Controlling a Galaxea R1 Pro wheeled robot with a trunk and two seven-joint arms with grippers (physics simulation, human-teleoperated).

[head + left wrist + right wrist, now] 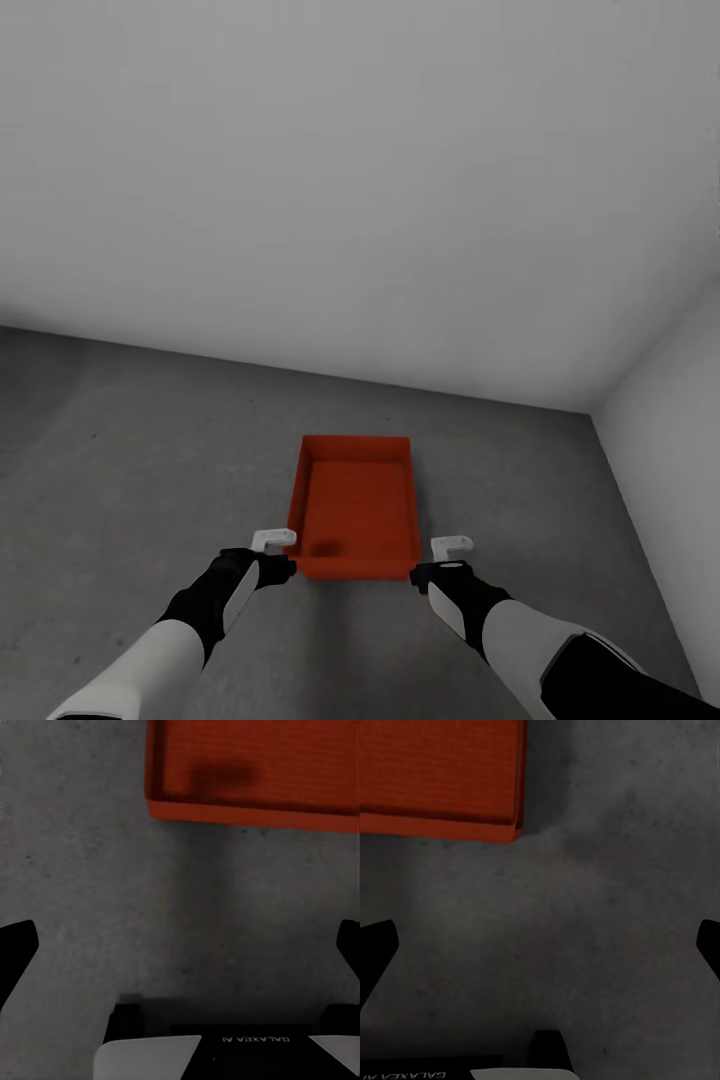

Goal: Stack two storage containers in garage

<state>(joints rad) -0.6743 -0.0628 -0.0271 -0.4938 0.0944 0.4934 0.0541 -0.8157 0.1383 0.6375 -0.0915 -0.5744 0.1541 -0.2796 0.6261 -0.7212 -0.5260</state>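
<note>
An orange-red storage container (358, 505) rests on the garage's dark grey concrete floor (140, 460), its open top facing up, close to a corner of the room. My left gripper (273, 543) hangs open just outside the bin's near left corner, and my right gripper (451, 548) hangs open just outside its near right corner. Neither one touches the bin. The left wrist view has the container (255, 772) beyond the spread fingers of the left gripper (184, 945). In the right wrist view a corner of the container (435, 772) lies past the right gripper (540, 945), with only floor between the fingers.
A plain grey-white wall (350, 200) stands behind the container, and a second wall (675, 470) meets it at the right. Bare concrete stretches away to the left of the bin.
</note>
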